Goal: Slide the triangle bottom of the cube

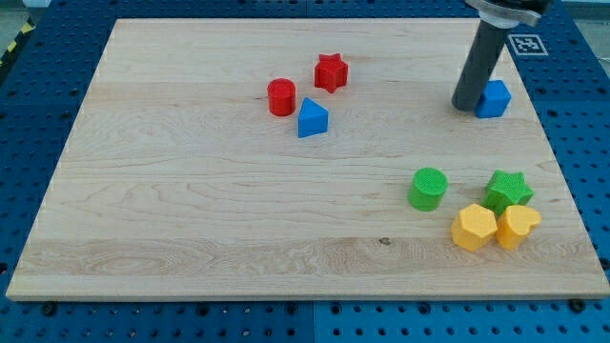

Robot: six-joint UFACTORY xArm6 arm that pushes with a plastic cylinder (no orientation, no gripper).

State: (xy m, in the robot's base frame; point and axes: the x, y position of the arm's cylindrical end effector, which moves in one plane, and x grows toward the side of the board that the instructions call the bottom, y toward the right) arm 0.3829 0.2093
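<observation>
A blue triangle block (312, 118) lies near the board's upper middle, just right of a red cylinder (281, 97). A blue cube (494, 98) sits at the upper right. My tip (465, 105) rests on the board touching the cube's left side, far to the right of the triangle. The rod partly hides the cube's left edge.
A red star (331, 72) sits above the triangle. At the lower right stand a green cylinder (428, 189), a green star (508, 191), a yellow hexagon (474, 228) and a yellow heart-like block (518, 226). The wooden board (191, 210) lies on a blue pegboard.
</observation>
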